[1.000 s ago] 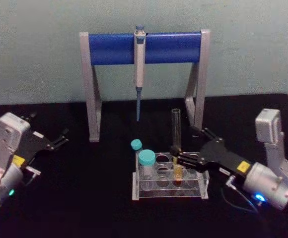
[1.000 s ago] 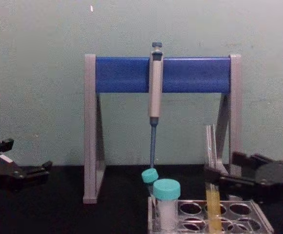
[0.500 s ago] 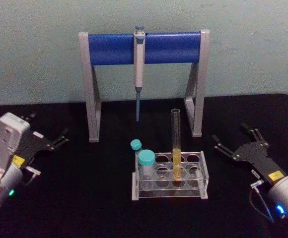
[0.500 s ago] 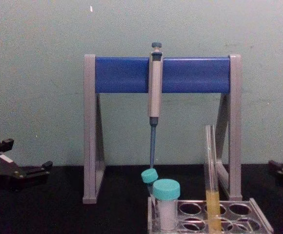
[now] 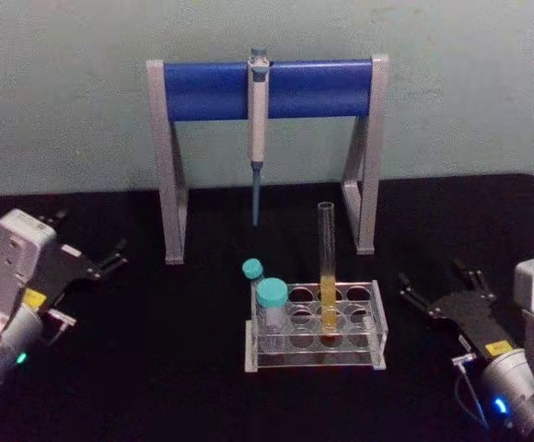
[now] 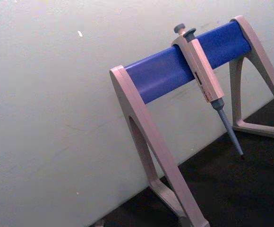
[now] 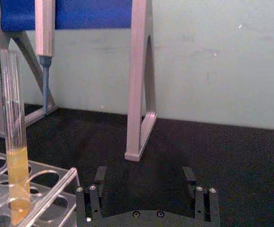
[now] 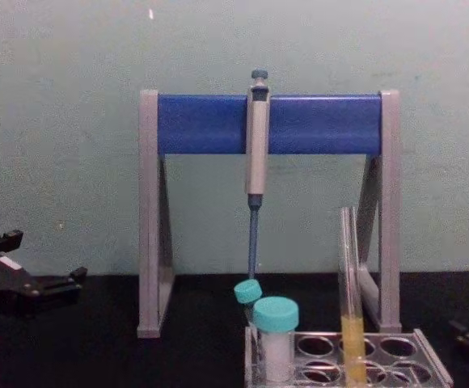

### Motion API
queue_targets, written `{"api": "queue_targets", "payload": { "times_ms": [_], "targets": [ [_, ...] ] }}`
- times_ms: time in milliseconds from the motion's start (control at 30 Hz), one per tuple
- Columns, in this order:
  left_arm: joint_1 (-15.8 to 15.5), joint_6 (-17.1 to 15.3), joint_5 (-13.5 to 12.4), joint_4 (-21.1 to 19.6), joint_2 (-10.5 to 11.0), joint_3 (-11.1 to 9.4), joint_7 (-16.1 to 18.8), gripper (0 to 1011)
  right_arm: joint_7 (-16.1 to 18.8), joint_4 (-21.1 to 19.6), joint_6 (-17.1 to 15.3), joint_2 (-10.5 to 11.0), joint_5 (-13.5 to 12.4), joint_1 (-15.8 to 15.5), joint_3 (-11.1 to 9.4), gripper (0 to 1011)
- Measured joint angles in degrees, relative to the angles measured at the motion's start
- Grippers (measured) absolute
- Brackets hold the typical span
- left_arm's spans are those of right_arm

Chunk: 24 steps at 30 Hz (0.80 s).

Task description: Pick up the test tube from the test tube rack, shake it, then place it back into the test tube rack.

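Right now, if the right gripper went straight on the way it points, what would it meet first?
Judging by the right wrist view, the open right gripper points past the test tube and rack toward the stand's grey leg. That leg looks like the first contact, though depth is uncertain.

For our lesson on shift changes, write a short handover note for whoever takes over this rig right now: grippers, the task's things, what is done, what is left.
Right gripper: open, empty, on the black table right of the rack, drawn back from the tube it was open beside a second ago.
Left gripper: open, parked at far left.
Tall clear glass test tube with yellow-orange liquid: upright in the low clear plastic test tube rack, clear of both grippers.
Done: tube stands back in the rack, released.
Left: apparently nothing but parking the right arm; the shaking cannot be confirmed.
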<state>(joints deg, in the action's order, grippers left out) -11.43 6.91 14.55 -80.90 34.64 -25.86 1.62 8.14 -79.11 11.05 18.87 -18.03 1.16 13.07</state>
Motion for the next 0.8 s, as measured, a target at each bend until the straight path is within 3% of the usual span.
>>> {"api": "queue_targets", "payload": {
  "times_ms": [300,800],
  "targets": [
    [0.00,0.00,0.00,0.00,0.00,0.00,0.00,1010,1.84,3.47,-1.01,-1.34,1.34,1.55,0.32,1000],
    [0.00,0.00,0.00,0.00,0.00,0.00,0.00,1010,1.77,3.15,-1.04,-1.23,1.29,1.42,0.38,1000]
  ]
}}
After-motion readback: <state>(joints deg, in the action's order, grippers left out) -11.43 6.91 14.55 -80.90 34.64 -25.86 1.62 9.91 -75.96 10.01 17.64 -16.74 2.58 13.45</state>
